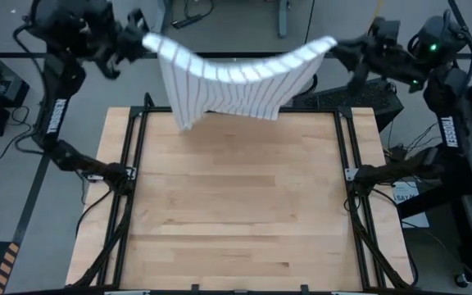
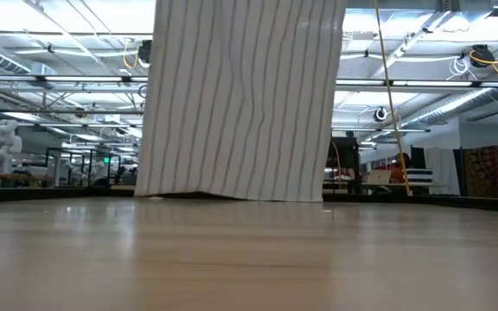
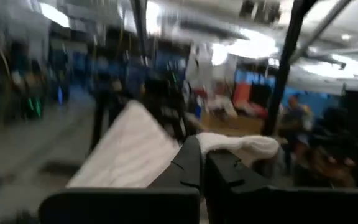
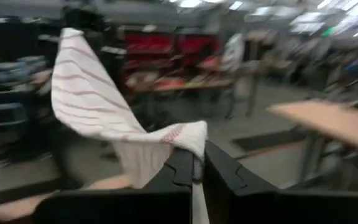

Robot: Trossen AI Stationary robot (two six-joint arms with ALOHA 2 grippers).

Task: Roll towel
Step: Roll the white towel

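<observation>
Held aloft over the table's (image 1: 236,213) far edge: towel (image 1: 236,86) stretched between left gripper (image 1: 144,43) and right gripper (image 1: 331,46), each pinching a top corner, lower hem near the wood. Nothing rolled yet; laying flat and rolling remain

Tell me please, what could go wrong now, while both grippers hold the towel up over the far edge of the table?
1. The left gripper and right gripper each pinch only a corner of the towel; a corner could slip out and the cloth would drop.
2. The towel hangs at the table's far edge, its lower hem about at the tabletop. If lowered there, part may land off the table.
</observation>
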